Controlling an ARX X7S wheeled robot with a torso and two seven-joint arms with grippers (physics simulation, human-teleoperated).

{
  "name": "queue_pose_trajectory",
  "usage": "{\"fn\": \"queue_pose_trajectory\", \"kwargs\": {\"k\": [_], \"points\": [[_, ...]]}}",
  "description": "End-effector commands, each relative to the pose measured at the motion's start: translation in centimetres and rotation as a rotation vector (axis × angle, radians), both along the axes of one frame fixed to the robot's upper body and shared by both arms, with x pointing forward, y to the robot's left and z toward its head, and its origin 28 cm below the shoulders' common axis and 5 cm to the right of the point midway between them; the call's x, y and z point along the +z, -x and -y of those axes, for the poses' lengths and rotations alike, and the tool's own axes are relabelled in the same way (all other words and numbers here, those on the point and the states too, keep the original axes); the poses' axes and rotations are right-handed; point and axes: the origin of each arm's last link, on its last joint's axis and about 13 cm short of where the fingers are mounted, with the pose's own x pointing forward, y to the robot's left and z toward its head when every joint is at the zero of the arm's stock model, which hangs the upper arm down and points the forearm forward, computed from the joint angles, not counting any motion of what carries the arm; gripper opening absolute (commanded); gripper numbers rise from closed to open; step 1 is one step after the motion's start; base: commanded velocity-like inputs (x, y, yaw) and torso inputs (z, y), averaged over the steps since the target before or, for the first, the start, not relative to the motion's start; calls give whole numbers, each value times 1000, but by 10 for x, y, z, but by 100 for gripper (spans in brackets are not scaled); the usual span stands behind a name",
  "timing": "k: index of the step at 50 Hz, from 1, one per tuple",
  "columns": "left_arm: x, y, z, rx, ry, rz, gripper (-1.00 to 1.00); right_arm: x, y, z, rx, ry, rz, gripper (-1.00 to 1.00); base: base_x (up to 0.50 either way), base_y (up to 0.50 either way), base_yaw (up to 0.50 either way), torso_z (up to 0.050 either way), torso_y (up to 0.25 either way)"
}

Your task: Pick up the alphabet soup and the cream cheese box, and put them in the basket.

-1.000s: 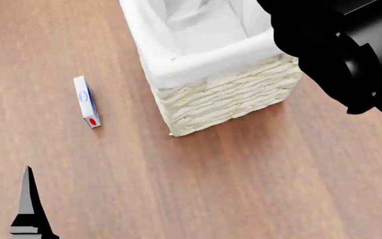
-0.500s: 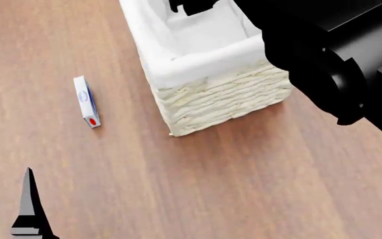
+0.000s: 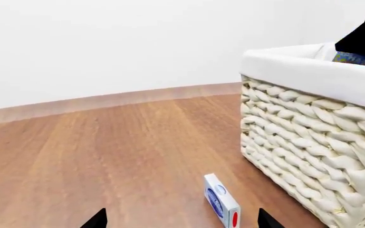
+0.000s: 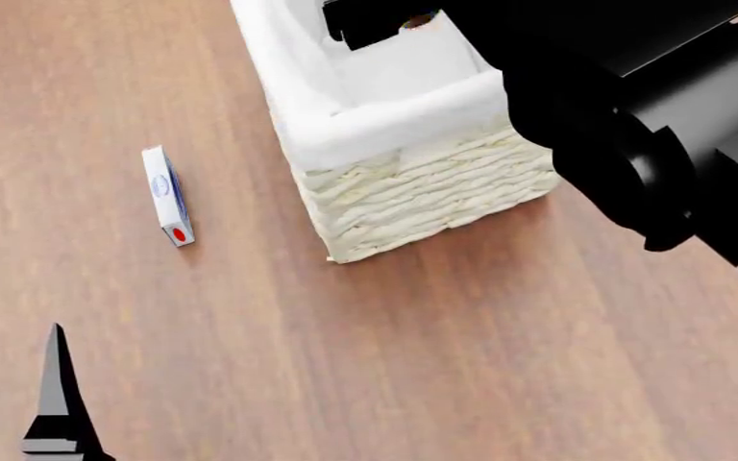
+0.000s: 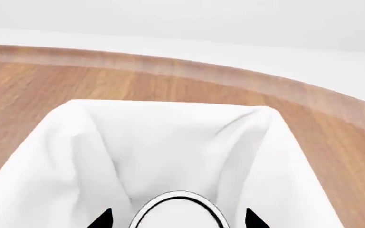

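My left fingers (image 4: 59, 384) hang low over the wooden counter (image 4: 343, 365), well apart from the basket (image 4: 433, 197) and on the near side of the cream cheese box (image 4: 166, 195). In my left wrist view the two dark tips sit spread wide with nothing between them, so they are released. The cream cheese box (image 3: 221, 205) lies flat on the counter just beyond those tips, between them in line, its red dot end turned toward me. It rests beside the basket's woven wall (image 3: 309, 156), near it but not touching.

My right fingers (image 5: 177, 219) reach over the basket's open top, above the white cloth liner (image 5: 169, 142). Their two dark tips flank the silvery-white round top of the alphabet soup (image 5: 177, 211); they seem clenched on it, the can hanging inside the basket's rim. In my left wrist view a patch of its blue label (image 3: 353, 58) peeks just above the rim.
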Motion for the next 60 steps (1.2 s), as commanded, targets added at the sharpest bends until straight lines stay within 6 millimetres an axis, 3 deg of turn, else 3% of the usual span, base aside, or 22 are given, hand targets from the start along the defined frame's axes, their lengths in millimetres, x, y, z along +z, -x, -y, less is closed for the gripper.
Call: {"fn": "queue_pose_trajectory", "kwargs": {"k": [1, 20, 27, 28, 32, 35, 41, 53, 60], "points": [[0, 1, 0, 1, -1, -1, 100, 5, 0, 0, 7, 27, 28, 100, 0, 0, 0, 0, 0], [-2, 1, 0, 1, -2, -3, 100, 4, 2, -1, 6, 35, 46, 100, 0, 0, 0, 0, 0], [-3, 0, 1, -4, -4, -5, 100, 10, 33, 0, 7, 73, 214, 100, 0, 0, 0, 0, 0], [-2, 0, 1, -4, -3, -5, 100, 13, 42, 2, -13, 104, 301, 100, 0, 0, 0, 0, 0], [-1, -1, 2, -10, -8, -3, 100, 18, 66, 10, -26, 28, 364, 100, 0, 0, 0, 0, 0], [0, -2, 2, -11, -11, 1, 100, 17, 92, 18, -41, 17, 460, 100, 0, 0, 0, 0, 0], [1, -1, 4, -23, -17, 2, 100, 10, 122, 22, -71, 5, 522, 100, 0, 0, 0, 0, 0], [1, 0, 5, -28, -27, 4, 100, -60, 156, 20, -1, 25, 623, 100, 0, 0, 0, 0, 0], [4, -2, 5, -27, -28, 12, 100, -107, 162, 19, -56, -14, 670, 100, 0, 0, 0, 0, 0]]}}
